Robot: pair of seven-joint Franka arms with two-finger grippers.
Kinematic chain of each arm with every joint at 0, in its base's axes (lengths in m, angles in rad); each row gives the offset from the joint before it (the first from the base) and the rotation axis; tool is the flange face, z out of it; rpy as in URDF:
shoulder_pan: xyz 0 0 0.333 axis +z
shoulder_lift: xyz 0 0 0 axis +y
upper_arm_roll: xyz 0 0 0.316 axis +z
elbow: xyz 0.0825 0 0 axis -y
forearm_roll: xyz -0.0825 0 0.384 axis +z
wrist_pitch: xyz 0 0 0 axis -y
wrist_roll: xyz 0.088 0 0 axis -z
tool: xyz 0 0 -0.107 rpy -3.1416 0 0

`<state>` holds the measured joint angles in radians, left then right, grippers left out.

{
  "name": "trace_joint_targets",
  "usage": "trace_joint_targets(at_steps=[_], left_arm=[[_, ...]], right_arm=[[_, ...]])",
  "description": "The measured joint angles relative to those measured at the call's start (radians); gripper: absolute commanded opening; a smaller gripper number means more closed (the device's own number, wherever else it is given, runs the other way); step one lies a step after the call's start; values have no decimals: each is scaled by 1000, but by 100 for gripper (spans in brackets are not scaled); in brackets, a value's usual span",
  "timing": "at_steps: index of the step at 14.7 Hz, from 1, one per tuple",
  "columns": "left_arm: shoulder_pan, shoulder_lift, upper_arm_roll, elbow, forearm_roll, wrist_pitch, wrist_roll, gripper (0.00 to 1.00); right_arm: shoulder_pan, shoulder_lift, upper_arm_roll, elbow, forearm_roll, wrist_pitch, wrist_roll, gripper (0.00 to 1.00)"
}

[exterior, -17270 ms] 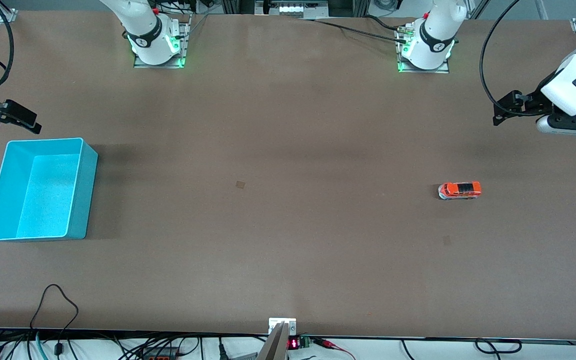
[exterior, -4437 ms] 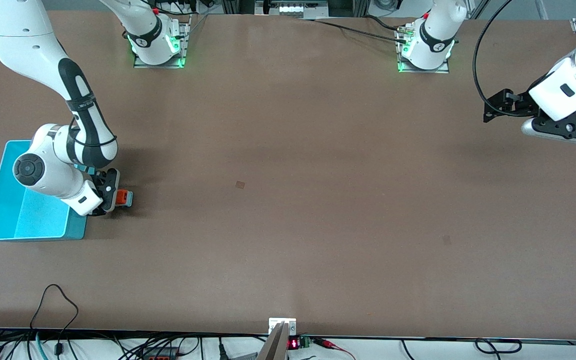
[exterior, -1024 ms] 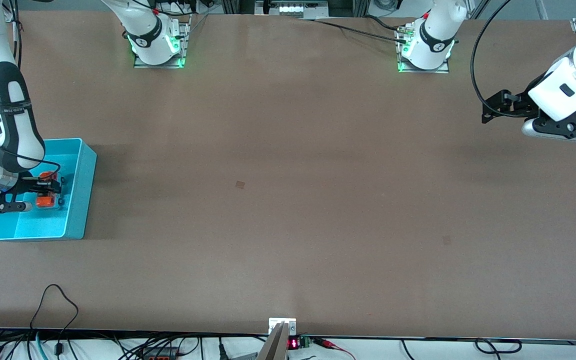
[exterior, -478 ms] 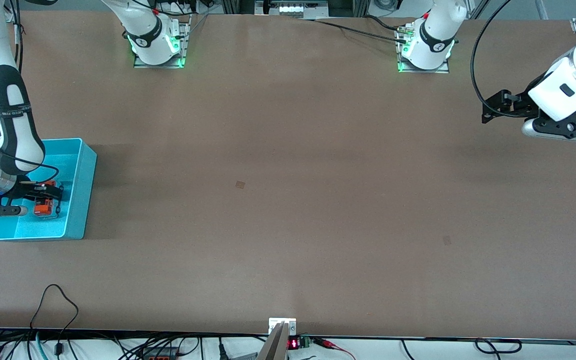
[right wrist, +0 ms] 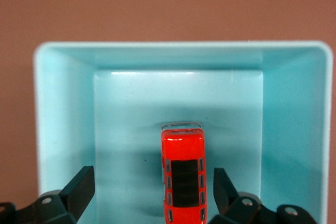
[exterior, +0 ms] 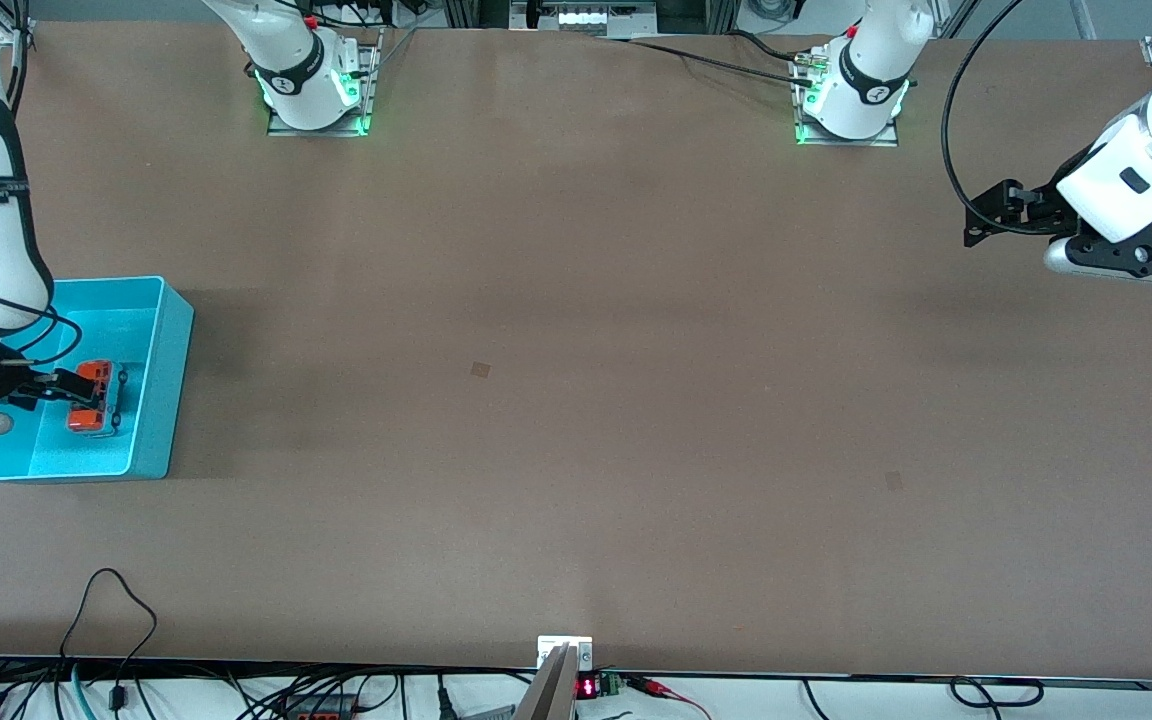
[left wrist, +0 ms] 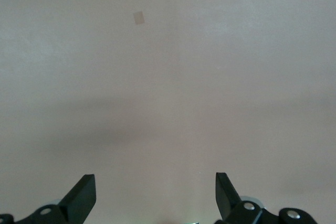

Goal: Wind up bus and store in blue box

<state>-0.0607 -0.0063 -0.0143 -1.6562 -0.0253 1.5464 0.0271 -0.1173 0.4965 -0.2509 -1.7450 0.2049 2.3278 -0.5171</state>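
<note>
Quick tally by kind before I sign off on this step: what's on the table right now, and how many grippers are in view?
Toy bus: 1, lying in the box
Blue box: 1
Grippers: 2, the right gripper open over the box, the left gripper open over bare table
Total: 4

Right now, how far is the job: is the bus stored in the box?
Stored: the bus lies on the floor of the box, upright on its wheels. The right gripper hangs open over it, fingers apart and clear of it. The left gripper waits open over bare table. Left: only pulling the right arm away. Winding cannot be judged.
</note>
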Motion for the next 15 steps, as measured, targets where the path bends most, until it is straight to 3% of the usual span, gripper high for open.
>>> trace_joint_targets(at_steps=[3,6,12,13,15], left_arm=[[0,0,0,0,0,0,0,100],[0,0,0,0,0,0,0,100],[0,0,0,0,0,0,0,100],[0,0,0,0,0,0,0,100],[0,0,0,0,0,0,0,100]], right_arm=[[20,-63,5,22,3,-75,0,100],[46,-121,7,101,6,-257,35,100],[164,-240,15,213,-52,-509,300,100],[184,-259,30,220,-78,-540,358,100],[180,-288,118,247,-124,-605,483,100]])
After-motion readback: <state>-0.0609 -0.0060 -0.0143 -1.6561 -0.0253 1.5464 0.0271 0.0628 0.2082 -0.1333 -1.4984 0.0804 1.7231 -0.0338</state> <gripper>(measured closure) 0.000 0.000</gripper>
